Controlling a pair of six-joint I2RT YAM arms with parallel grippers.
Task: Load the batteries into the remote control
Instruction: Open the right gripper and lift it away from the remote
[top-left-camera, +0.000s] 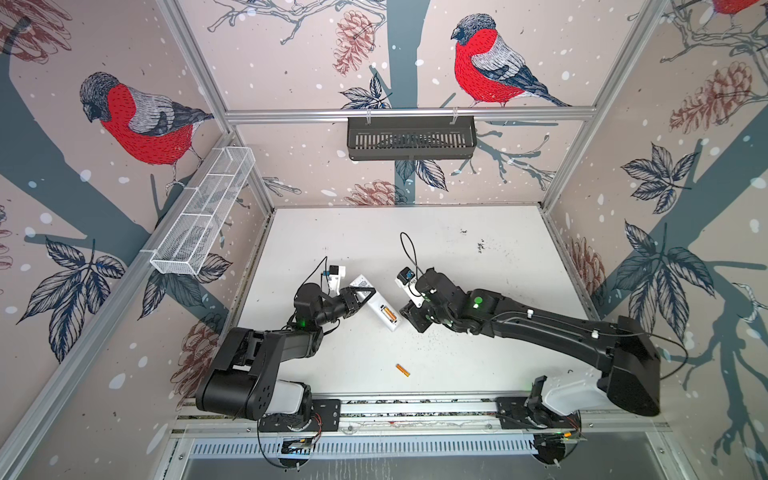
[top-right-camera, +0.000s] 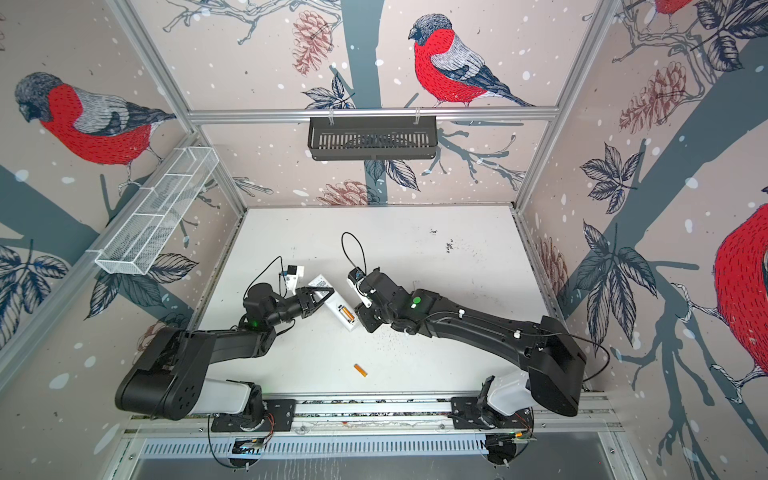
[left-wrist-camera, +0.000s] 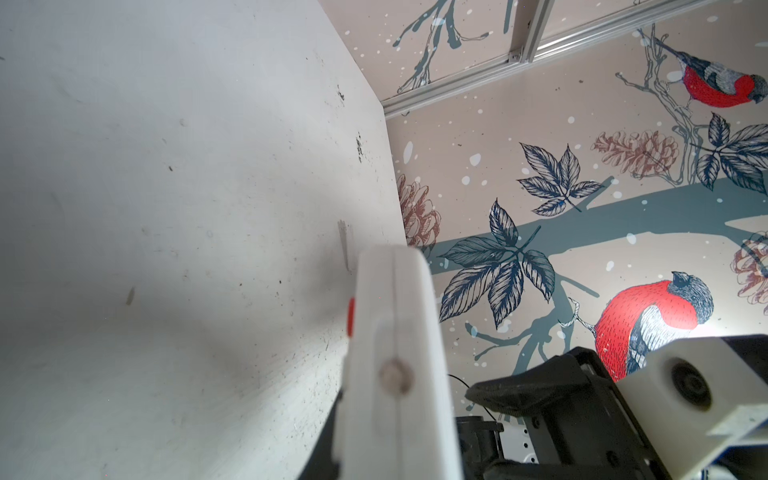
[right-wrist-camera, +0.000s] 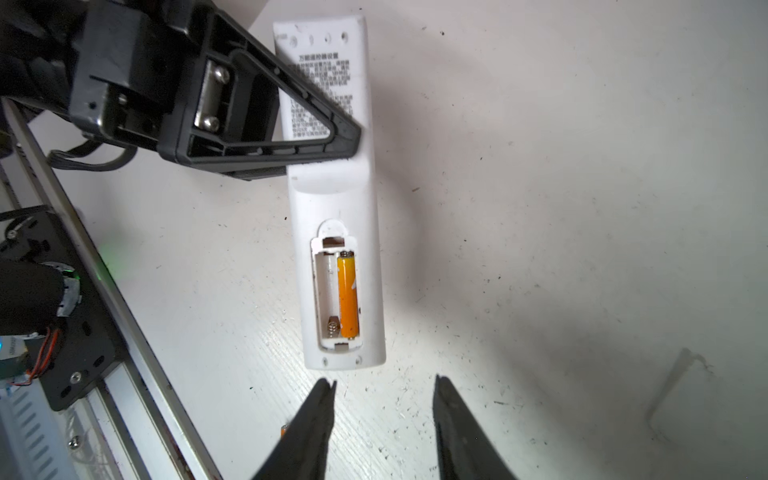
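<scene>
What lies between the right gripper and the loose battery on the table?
Only bare, speckled table. In both top views the open right gripper sits by the remote control, the loose battery nearer the front rail.

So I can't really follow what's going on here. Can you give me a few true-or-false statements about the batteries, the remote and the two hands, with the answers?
1. An orange battery sits inside the remote control. True.
2. The second battery is held in the right hand. False: it lies loose on the table, and the right hand is open and empty.
3. The left hand is clamped on the remote control. True.
4. The remote control lies buttons up. False: its back faces up, showing printed text and the open battery bay.
</scene>
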